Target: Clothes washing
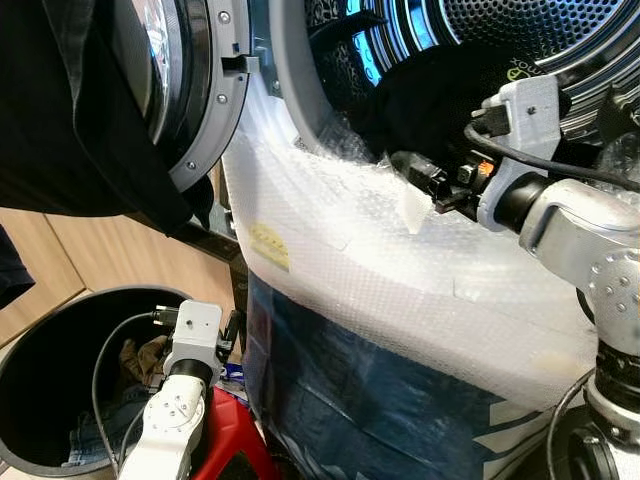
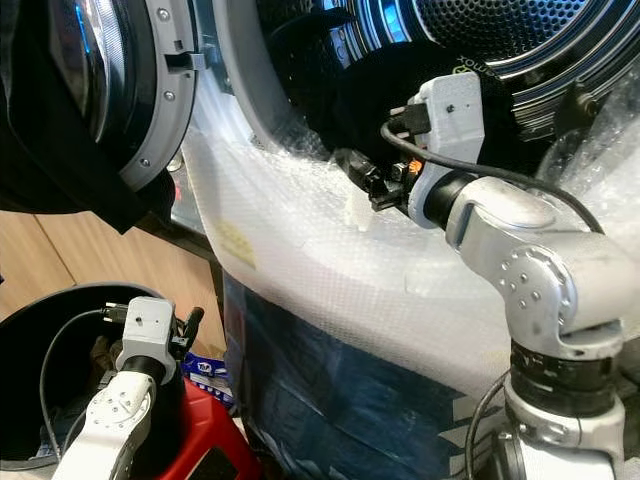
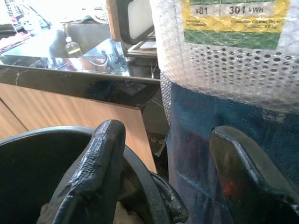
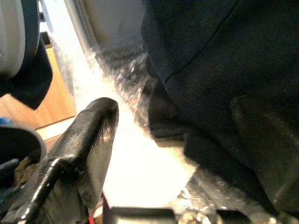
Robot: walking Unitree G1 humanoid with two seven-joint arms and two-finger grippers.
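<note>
The right tool (image 4: 173, 135) is held open at the drum mouth, dark garment (image 4: 219, 60) just ahead, nothing gripped; cloth should be pushed deeper, clear of the seal. The left tool (image 3: 163, 177) is held open, empty, over the basket (image 1: 40, 330).

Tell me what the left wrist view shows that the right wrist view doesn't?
Left wrist view: a yellow and green energy label and a glossy dark countertop, seen past the open left gripper. Right wrist view: a dark garment at the drum opening, before the open right gripper. Both: bubble wrap on the machine, wooden cabinet, black bin.
</note>
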